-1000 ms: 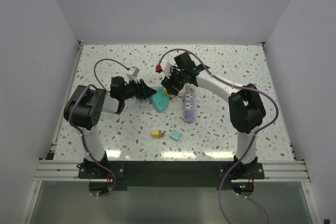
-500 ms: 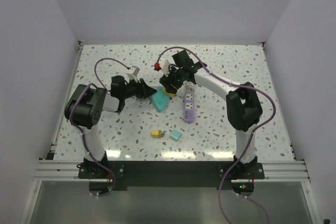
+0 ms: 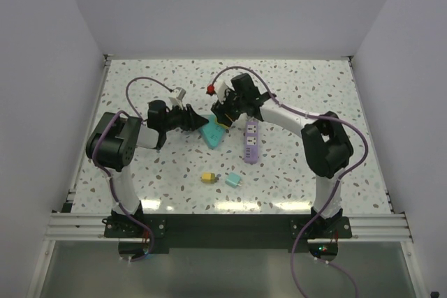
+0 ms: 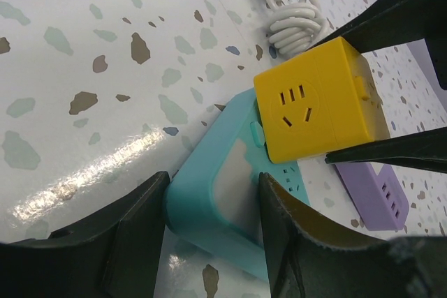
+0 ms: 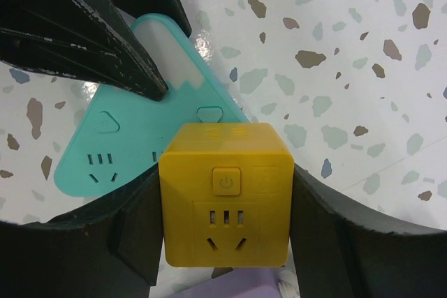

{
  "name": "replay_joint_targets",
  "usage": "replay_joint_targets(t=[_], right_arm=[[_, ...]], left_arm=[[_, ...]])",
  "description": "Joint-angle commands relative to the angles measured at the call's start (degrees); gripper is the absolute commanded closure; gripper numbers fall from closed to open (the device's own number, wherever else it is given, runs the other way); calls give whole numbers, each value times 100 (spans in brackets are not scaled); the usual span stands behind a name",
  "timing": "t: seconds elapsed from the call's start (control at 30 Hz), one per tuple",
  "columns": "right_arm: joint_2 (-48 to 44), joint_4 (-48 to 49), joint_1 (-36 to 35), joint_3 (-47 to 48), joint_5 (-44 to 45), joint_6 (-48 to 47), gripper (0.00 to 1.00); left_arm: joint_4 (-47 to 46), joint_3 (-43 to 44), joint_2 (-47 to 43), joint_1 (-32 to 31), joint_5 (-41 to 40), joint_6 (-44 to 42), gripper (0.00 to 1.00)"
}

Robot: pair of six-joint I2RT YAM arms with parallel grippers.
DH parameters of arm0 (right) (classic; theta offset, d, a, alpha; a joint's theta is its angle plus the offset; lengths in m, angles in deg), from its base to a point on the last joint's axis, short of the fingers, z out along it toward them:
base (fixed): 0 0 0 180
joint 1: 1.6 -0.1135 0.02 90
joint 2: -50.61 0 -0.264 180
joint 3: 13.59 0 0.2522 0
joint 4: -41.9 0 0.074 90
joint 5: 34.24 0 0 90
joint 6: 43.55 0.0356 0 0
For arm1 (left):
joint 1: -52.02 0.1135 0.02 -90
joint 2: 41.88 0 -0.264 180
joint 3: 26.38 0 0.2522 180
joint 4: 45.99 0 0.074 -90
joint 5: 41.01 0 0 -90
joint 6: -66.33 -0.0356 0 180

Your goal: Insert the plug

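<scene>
The right gripper [image 5: 223,246] is closed on the yellow cube plug [image 5: 225,204], one finger on each side of it, and holds it just over the teal power strip [image 5: 133,151]. The left gripper [image 4: 213,242] grips this strip at one corner, with its fingers pressed on both sides, so it seems to hold the strip steady on the table [image 3: 314,88]. In the left wrist view the lower edge of the cube meets the face of the strip, but the pins are hidden, so I cannot tell if they are already in the holes. I judge the picking up and the bringing together as done, and the aligning as nearly done. What is left is the pressing down until the cube sits flat, and then the release. The purple power strip [image 3: 251,143] lies just beside, not used.
</scene>
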Motion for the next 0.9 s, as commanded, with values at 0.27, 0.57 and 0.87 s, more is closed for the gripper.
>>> replay_joint_targets(t=[0.27,0.57,0.87], right_arm=[[-359,311,-57,-1418,471,1071,100],[-122,1129,-57,-1919,453,1854,100],[-271,1981,-145,-2798,849,2258,100]], left_arm=[[630,89,244,-111,-389,-559,100],[796,229,323,-111,-389,-594,100],[928,308,315,-111,-433,-612,100]])
